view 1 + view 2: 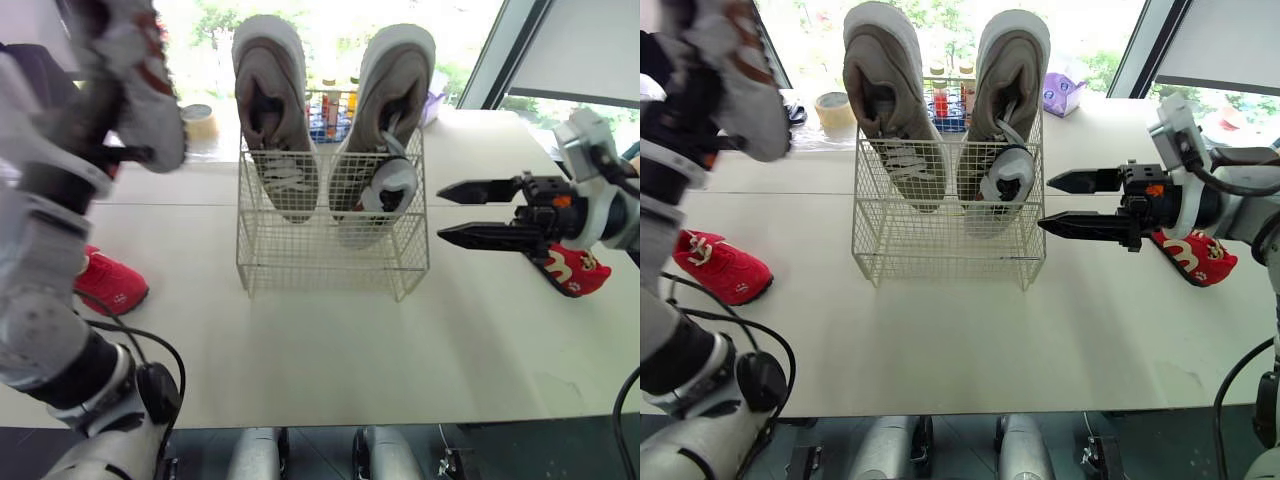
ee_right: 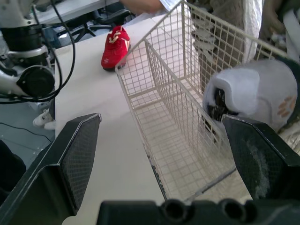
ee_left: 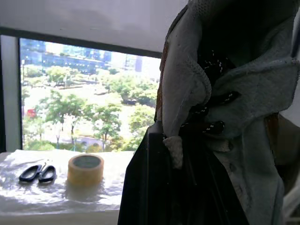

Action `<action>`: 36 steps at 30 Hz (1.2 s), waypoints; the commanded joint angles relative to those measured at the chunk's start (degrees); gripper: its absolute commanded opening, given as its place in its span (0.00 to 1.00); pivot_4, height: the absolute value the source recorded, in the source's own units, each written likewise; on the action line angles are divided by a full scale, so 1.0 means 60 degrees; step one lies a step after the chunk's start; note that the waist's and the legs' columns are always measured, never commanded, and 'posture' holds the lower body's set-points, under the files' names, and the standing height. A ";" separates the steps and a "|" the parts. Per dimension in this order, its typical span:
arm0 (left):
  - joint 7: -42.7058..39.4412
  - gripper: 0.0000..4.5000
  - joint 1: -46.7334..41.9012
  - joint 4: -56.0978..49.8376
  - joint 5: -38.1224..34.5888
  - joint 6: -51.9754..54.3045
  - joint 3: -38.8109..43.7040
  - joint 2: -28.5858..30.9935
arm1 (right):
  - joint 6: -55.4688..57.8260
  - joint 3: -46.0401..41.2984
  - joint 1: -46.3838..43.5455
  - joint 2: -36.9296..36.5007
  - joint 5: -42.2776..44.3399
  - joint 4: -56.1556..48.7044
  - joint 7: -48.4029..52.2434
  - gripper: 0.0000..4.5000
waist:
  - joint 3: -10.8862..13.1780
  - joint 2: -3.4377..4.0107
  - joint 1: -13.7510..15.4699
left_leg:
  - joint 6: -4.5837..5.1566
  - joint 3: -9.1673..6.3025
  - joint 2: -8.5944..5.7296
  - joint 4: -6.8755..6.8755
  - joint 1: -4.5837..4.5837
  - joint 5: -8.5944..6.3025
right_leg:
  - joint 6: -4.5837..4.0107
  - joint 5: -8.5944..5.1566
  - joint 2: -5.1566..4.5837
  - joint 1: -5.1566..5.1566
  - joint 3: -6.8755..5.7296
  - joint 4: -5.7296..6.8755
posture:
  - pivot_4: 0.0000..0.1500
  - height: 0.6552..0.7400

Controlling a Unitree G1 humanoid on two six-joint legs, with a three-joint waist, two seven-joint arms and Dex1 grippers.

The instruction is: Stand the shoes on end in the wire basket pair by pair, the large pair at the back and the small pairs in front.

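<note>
— Wire basket (image 1: 330,262): where is the right pincer (image 1: 442,213)?
— Just right of it, black fingers wide apart, holding nothing.
— And the left pincer (image 1: 128,153)?
— Up high, left of the basket, gripping a soft grey little shoe (image 1: 140,80). Two big grey shoes (image 1: 272,110) stand on end at its back, with a white-toed little shoe (image 1: 388,190) in front.

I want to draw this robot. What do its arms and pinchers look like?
The arms are silver-grey and white with chunky round joints. The left arm has a black cable looping by its elbow. The right gripper has two long, pointed black fingers with bumpy pads and a small orange spot behind them.
</note>
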 commanded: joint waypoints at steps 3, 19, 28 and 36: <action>0.0498 0.03 0.0241 -0.0655 0.0781 -0.1848 -0.1613 -0.0323 | -0.0235 -0.0241 -0.0123 -0.0184 -0.0342 0.0484 0.0303 1.00 | -0.0001 0.0002 -0.0020 | 0.0004 -0.0004 0.0001 0.0000 0.0010 -0.0002 | -0.0007 0.0005 0.0002 0.0001 0.0002 0.0001 | 1.00 0.15; -0.0214 0.03 0.1704 0.2193 0.2504 -0.6764 -0.4298 -0.1779 | 0.0762 -0.1406 0.0999 -0.0235 0.0081 -0.0128 -0.0235 1.00 | -0.0008 0.0013 0.0007 | 0.0044 -0.0003 0.0000 0.0005 0.0010 -0.0023 | -0.0007 0.0005 0.0003 0.0003 0.0003 0.0001 | 1.00 0.15; -0.0542 0.03 0.2629 0.3767 0.3928 -0.9030 -0.5343 -0.1940 | 0.1162 -0.1874 0.1210 0.0083 0.0619 -0.0657 -0.1063 1.00 | -0.0019 0.0025 0.0035 | 0.0070 -0.0006 -0.0001 0.0013 0.0014 -0.0038 | -0.0008 0.0005 0.0004 0.0020 -0.0001 0.0000 | 1.00 0.15; -0.0370 0.03 0.3533 0.5364 0.4595 -1.0370 -0.5544 -0.2148 | 0.1235 -0.1929 0.1236 0.0416 0.0917 -0.0890 -0.1688 1.00 | -0.0050 0.0066 0.0036 | 0.0081 -0.0023 0.0001 0.0015 0.0016 -0.0045 | -0.0008 0.0005 0.0004 0.0020 0.0000 0.0001 | 1.00 0.15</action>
